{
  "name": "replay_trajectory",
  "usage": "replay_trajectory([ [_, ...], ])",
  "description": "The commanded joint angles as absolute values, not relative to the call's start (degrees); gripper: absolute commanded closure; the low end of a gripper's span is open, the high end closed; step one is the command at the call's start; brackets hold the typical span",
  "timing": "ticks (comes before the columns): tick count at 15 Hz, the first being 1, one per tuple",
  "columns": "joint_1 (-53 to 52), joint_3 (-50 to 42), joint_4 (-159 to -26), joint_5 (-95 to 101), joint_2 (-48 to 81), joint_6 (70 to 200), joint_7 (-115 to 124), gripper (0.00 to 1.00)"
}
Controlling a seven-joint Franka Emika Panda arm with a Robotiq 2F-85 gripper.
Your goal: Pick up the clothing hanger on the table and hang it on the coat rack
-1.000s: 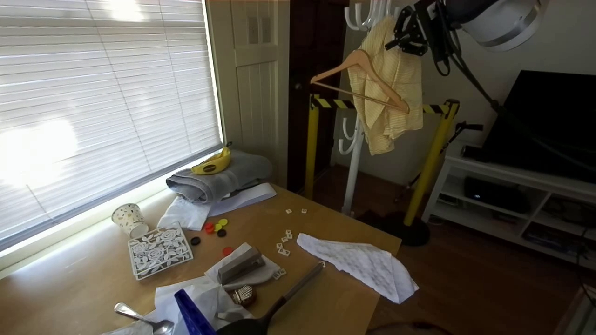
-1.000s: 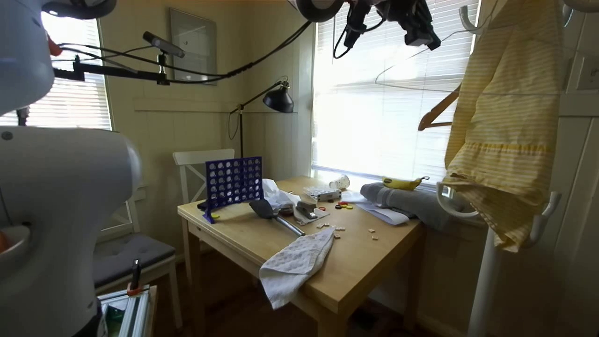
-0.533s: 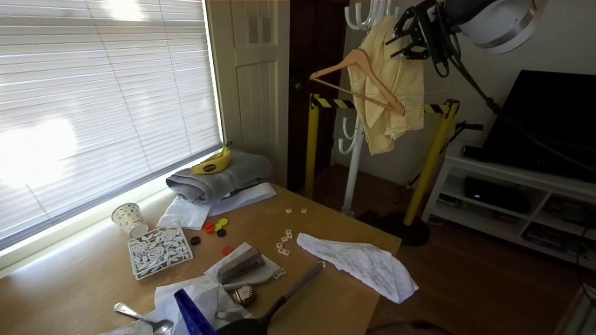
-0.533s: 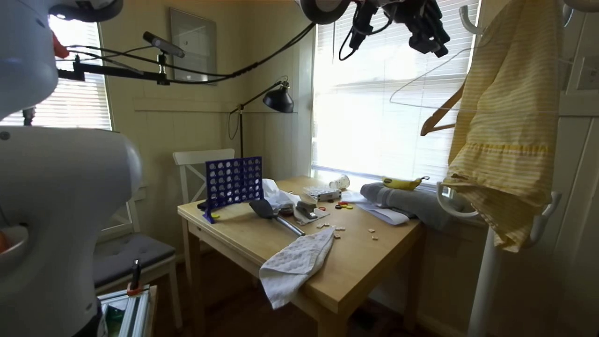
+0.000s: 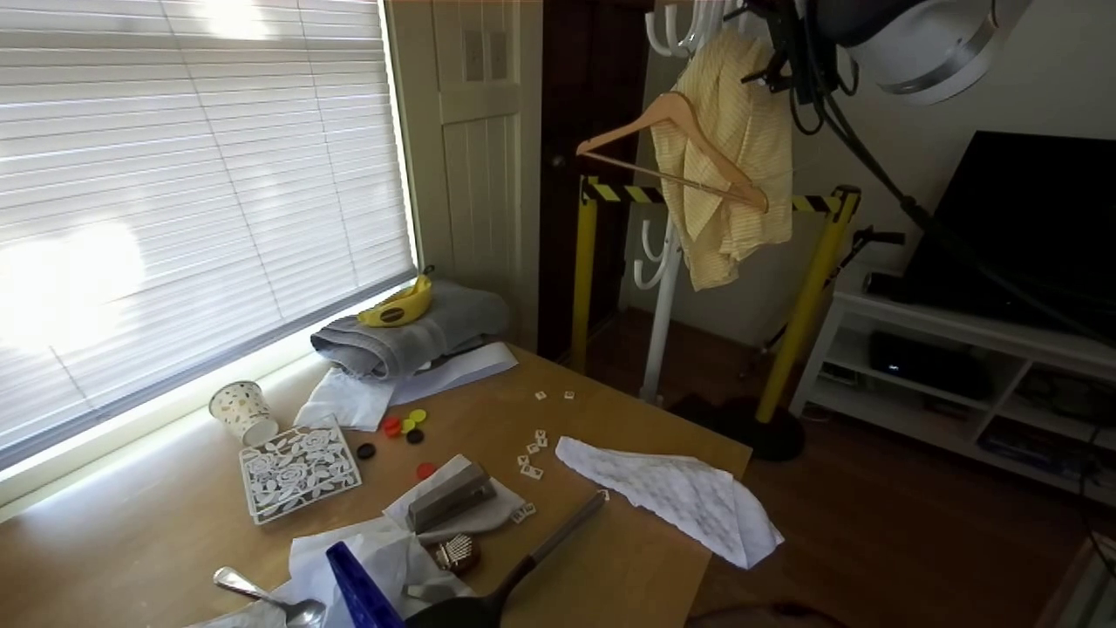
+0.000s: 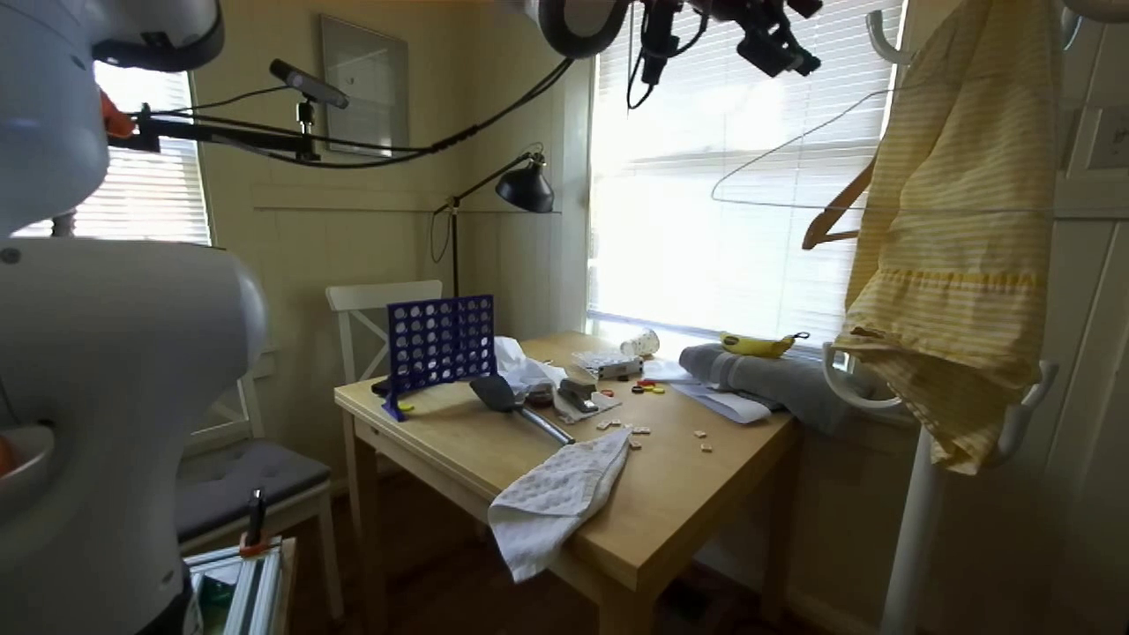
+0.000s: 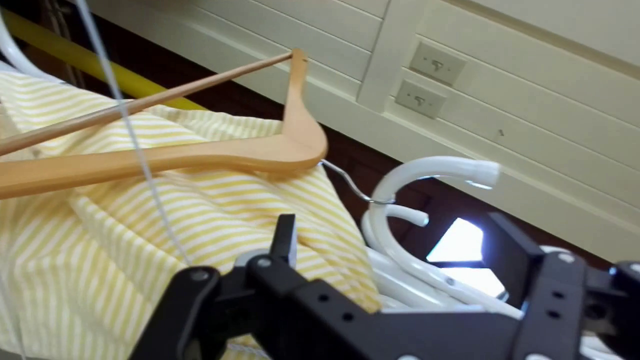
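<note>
Yellow cloth (image 7: 215,212) and wooden hanger (image 7: 240,152) on coat rack (image 5: 661,327), wire hanger (image 7: 102,55) near spread tool (image 7: 394,225).

Wider-spread end effector (image 7: 391,225), apparently higher

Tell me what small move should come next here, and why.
I'd probably back the black two-finger gripper slowly away from the tall white coat rack: its jaws stand apart holding nothing, the tan wooden hanger hangs from a curved white hook, and a hasty move might snag the thin pale wire hanger close by.
</note>
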State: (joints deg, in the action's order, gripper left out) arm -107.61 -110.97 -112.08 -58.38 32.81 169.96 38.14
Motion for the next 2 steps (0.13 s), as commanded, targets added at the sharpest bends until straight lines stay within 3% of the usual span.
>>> replay_trajectory([
  [1, -107.12, -109.83, -112.73, -62.31, 41.34, 178.04, 43.52, 0.00],
  [2, -108.04, -110.36, -112.05, -60.58, 36.83, 174.50, 40.07, 0.00],
])
